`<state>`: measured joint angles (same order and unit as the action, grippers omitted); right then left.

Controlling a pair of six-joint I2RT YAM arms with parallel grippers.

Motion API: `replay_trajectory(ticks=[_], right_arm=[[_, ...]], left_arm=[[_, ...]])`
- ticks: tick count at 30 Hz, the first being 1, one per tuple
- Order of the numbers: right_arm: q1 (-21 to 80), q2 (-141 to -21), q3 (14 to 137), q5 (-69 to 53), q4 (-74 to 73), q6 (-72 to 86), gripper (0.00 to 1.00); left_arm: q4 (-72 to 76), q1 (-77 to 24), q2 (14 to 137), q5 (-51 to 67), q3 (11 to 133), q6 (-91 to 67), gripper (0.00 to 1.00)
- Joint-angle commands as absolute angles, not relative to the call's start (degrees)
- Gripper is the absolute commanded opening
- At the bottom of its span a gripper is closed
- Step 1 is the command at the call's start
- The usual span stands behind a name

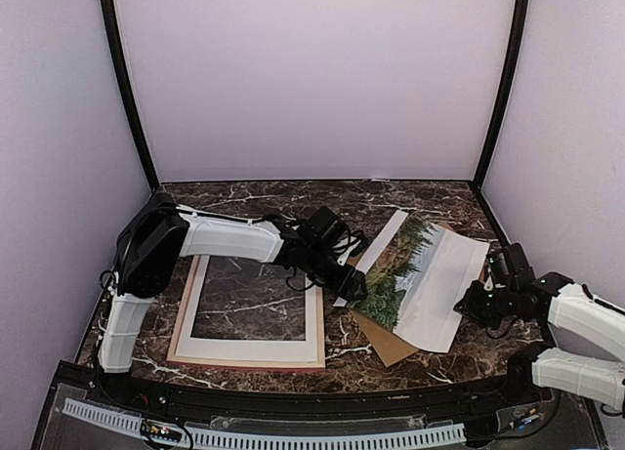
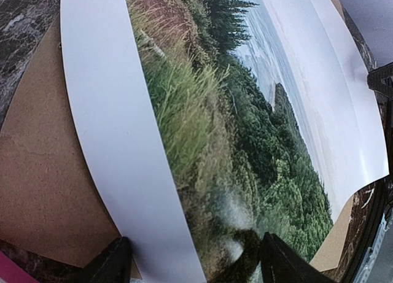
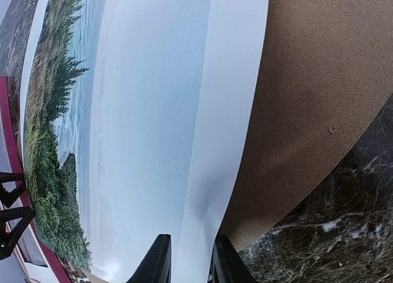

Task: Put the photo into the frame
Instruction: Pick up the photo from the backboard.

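The photo (image 1: 420, 274) is lying beside the frame (image 1: 244, 364), not yet in, the left gripper (image 2: 196, 261) gaping open at its frame-side edge, the right gripper (image 3: 189, 258) straddling its far margin, grip unclear.

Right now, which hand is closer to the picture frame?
Left. The left hand hovers over the photo edge just beside the frame. The right hand is at the photo's opposite edge, with the whole photo between it and the frame.

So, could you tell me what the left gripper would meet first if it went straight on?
Most likely the photo: its near edge lies between the left gripper's open fingers.
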<state>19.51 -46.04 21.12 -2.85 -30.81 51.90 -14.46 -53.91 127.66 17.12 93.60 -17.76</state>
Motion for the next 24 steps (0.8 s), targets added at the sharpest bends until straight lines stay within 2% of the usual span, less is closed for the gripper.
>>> replay_trajectory(ticks=[1,20,24], right_arm=[[19.8,-46.8,23.0,-1.5,-27.3,51.0,0.23],[18.0,-53.6,24.3,1.7,-21.9,47.5,0.22],[17.3,-55.0,26.7,1.6,-22.4,45.1,0.12]], left_arm=[[-15.2,-54.3,127.2,16.7,91.8,-17.7,0.75],[-15.5,-54.3,126.5,16.3,91.6,-17.5,0.75],[-15.5,-54.4,126.2,16.2,91.6,-17.3,0.75]])
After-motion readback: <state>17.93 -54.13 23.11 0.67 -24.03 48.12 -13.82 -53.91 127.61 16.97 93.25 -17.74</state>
